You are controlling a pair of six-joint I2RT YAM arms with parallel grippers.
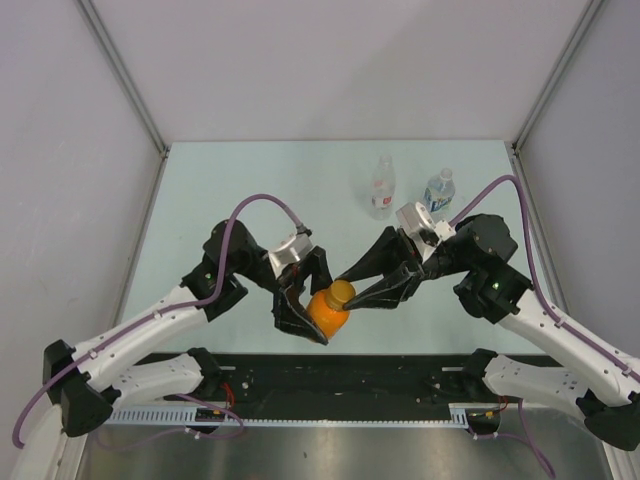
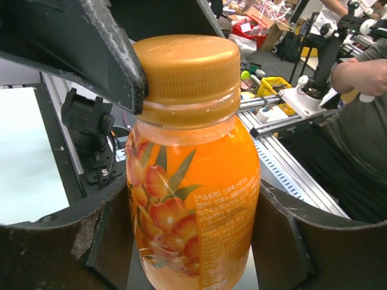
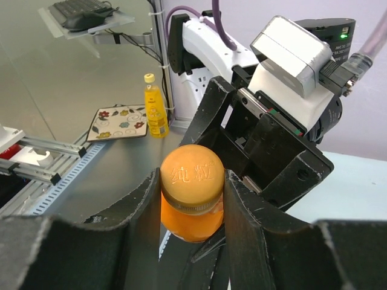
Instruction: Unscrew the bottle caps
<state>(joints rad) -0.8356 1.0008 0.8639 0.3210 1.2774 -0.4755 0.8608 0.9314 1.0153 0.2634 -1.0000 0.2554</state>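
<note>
Bottle (image 1: 325, 315), the orange one, leans between the arms high above the table (image 1: 250, 180), its body clamped in the left gripper (image 1: 308, 318), jaws partly parted. The right gripper (image 1: 348, 290) is nearly closed, pinching the cap (image 3: 191, 175) on its neck

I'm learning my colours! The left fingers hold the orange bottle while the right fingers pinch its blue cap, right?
Nearly. The cap is orange, not blue; the right wrist view shows it. The left fingers do hold the orange bottle while the right fingers pinch that cap.
</note>
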